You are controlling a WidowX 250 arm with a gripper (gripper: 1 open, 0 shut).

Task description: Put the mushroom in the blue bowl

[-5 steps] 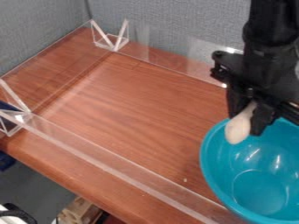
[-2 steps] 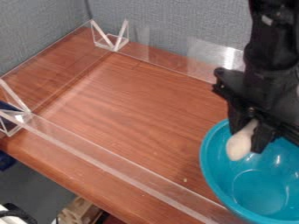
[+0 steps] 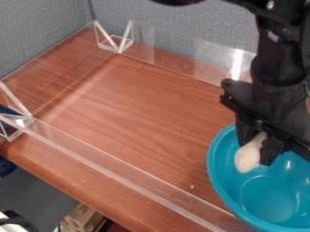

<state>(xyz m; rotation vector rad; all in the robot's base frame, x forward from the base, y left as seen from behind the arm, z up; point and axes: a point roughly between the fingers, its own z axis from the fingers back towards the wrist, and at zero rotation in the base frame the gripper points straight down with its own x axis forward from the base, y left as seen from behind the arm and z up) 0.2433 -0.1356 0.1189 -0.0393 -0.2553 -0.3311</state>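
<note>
So, over on the far left there's a white wire-looking bracket (image 3: 14, 116) with a bit of dark blue on it, and below it, down in the bottom left corner, a grey area with some black and white stuff I can't really make out. A small brown cardboard-looking box (image 3: 82, 220) sits down there too, right by the near edge of the table.

Moving right, another white bracket (image 3: 115, 37) stands near the back edge of the wooden table (image 3: 140, 109), with a grey textured wall (image 3: 169, 27) behind it. The middle is just reddish-brown wood grain, and a clear plastic strip (image 3: 121, 177) runs diagonally along the near side. There's a see-through panel along the back as well.

Then the right side is where the action is. The black gripper (image 3: 256, 136) comes down from the top and it's closed on the mushroom (image 3: 248, 154), pale rounded cap end poking out below the fingers. The mushroom is up over the left part of the blue bowl (image 3: 269, 197), still in the grip. The bowl is big, round and glossy, with shiny highlights inside, and it's partly cut off by the right edge of the view.
</note>
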